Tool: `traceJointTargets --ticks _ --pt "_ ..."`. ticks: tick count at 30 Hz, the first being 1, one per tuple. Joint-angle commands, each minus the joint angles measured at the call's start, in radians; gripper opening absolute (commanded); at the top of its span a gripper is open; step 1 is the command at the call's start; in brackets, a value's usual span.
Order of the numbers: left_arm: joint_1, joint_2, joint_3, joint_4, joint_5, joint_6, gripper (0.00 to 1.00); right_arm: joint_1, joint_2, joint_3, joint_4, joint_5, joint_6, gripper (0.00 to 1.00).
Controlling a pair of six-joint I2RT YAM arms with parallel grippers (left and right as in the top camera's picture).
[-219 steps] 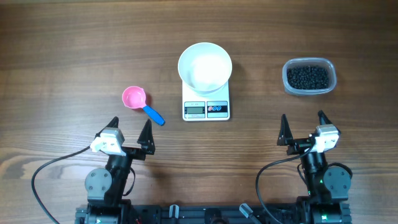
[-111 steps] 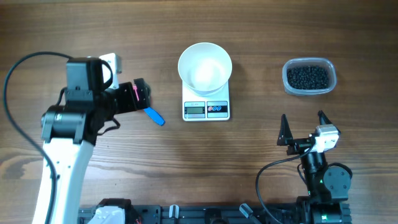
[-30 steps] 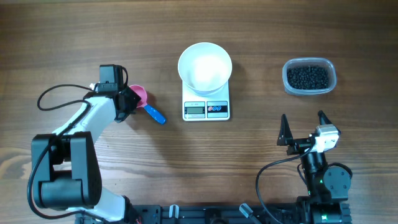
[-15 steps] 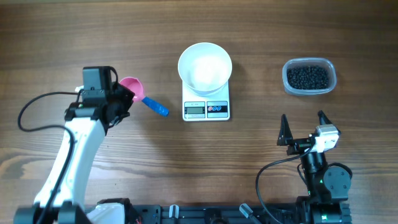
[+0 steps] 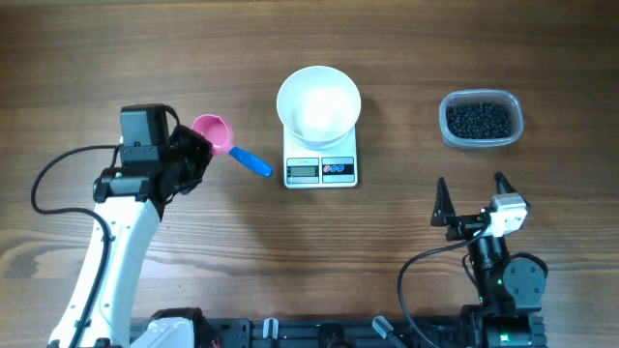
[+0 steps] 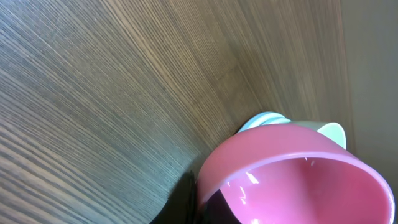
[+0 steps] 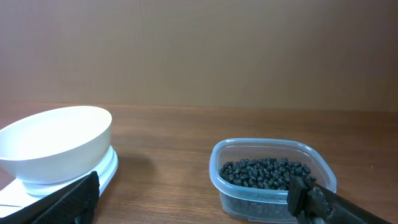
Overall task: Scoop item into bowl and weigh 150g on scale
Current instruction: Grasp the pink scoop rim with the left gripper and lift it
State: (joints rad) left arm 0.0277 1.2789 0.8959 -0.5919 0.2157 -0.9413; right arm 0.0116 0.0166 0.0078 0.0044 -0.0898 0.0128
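left pincer (image 5: 199, 150) is pressed together on the cup wall of the pink scoop (image 5: 213, 130), whose blue handle points toward the scale (image 5: 321, 169). right pincer (image 5: 471, 190) is spread and idle over the desk (image 5: 387, 251). beads (image 5: 477, 119) fill the clear tub (image 5: 482, 94), well apart from the empty bowl (image 5: 319, 106) on the scale. judgement: the beads are light, hard and free-rolling, so they can only be taken by scoop, kept level.

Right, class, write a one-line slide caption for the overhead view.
Left hand holds the pink scoop; white bowl sits on the scale, beads in the tub.
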Motion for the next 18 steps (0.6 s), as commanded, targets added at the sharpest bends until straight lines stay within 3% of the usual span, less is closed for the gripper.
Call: traceJointTargets --ticks 1,18 --pt "0.005 -0.011 0.014 0.005 0.028 -0.010 0.04 0.004 -0.005 -0.003 0.002 -0.016 -0.010 1.00" --pt "0.005 -0.011 0.014 0.069 0.027 -0.010 0.04 0.004 -0.005 -0.003 0.002 -0.016 -0.010 1.00"
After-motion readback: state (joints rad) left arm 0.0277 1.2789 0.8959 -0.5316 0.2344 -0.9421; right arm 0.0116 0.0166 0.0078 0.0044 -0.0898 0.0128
